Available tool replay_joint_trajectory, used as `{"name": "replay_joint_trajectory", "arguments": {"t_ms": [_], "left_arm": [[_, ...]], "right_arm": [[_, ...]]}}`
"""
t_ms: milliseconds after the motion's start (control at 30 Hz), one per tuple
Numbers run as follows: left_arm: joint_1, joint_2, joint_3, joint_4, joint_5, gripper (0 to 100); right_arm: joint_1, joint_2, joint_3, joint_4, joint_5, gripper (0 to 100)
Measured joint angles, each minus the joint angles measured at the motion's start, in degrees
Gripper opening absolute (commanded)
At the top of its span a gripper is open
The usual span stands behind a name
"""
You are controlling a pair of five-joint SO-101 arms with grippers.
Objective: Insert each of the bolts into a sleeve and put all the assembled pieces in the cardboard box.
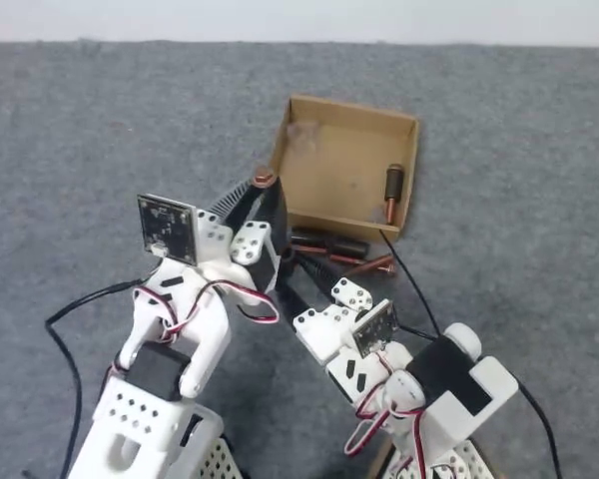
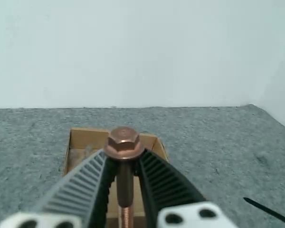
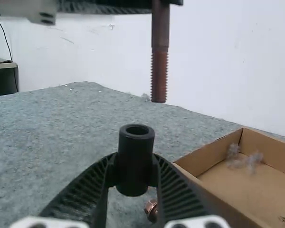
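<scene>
The grey carpeted table point(image 1: 100, 130) carries the box point(image 1: 351, 110), which stands just beyond the two arms. One assembled piece point(image 1: 393, 192) already lies inside it against the wall.

The left gripper point(image 2: 123, 159) has its ribbed fingers closed narrowly on the bolt point(image 2: 123, 142). They pinch the plain shank right under the hex head, so the bolt hangs upright with its threaded end free. The right gripper point(image 3: 135, 178) is closed round the middle of the sleeve point(image 3: 136, 156), bore facing up. The bolt's tip hangs above the sleeve and apart from it, not yet in the mouth.

Both parts look like rigid metal, dense for their size, and in no danger of crushing. The sleeve's smooth round wall could turn or tip in the pads if the bolt presses off-axis, so the mid-body hold seems right. The bolt's shank is slick too. Gripping just below the flange probably stops it sliding upward when pushed, and it leaves the threads clear to enter.

More bolts point(image 1: 369, 264) and two spare sleeves point(image 1: 344, 246) lie on the table just in front of the box.
</scene>
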Motion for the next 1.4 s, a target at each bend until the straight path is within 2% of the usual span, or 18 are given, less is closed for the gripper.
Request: {"name": "replay_joint_trajectory", "arguments": {"t_ms": [200, 367, 533, 667, 933, 1100, 1400], "left_arm": [[0.6, 0.0, 0.0, 0.2, 0.0, 1], [2.2, 0.0, 0.0, 4.3, -0.1, 1], [2.3, 0.0, 0.0, 5.3, -4.0, 1], [2.3, -0.4, 0.0, 6.6, -4.3, 1], [2.3, -11.8, 0.0, 12.5, -4.0, 1], [2.2, -17.9, 3.8, 12.5, -4.3, 1], [2.2, -15.5, 7.6, 5.2, -4.4, 1]], "right_arm": [[0.0, 0.0, 0.0, 1.1, 0.0, 0.7], [0.0, 0.0, 0.0, 1.1, 0.0, 0.7], [0.0, 0.0, 0.0, 1.1, 0.0, 0.7], [0.0, 0.0, 0.0, 1.1, 0.0, 0.7], [0.0, 0.0, 0.0, 1.1, 0.0, 0.7], [0.0, 0.0, 0.0, 1.1, 0.0, 0.7], [0.0, 0.0, 0.0, 1.1, 0.0, 0.7]]}}
